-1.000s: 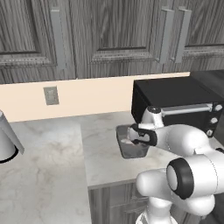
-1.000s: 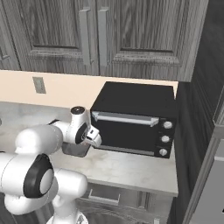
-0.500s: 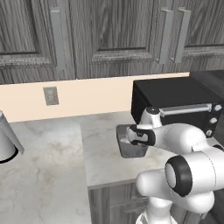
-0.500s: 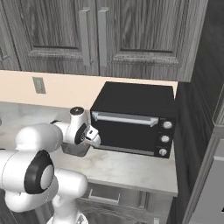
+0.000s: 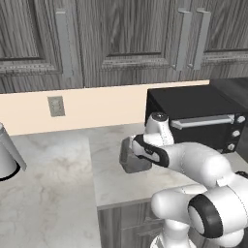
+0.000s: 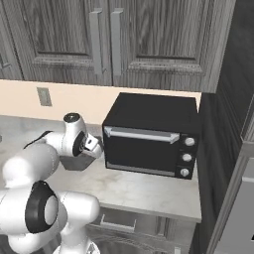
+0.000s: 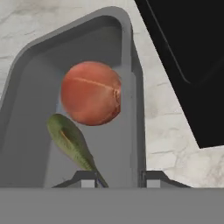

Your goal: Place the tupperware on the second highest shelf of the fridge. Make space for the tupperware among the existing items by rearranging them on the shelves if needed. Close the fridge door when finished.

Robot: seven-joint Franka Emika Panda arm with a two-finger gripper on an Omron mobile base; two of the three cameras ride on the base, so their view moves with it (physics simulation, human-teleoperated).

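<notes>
The two-finger gripper (image 7: pixel 117 178), jaws narrow, straddles the stiff, probably light grey translucent rectangular tupperware's (image 7: pixel 131 65) right wall.

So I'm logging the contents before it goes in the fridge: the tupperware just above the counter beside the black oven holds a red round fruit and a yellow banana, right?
Not a banana. Beside the red round fruit, the hand view shows a thin green leaf-like strip. The rest holds: the tupperware is held just above the counter beside the black oven.

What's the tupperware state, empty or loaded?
Loaded. The hand view shows the tupperware open-topped, with a red round fruit and a green leaf-shaped piece inside.
</notes>
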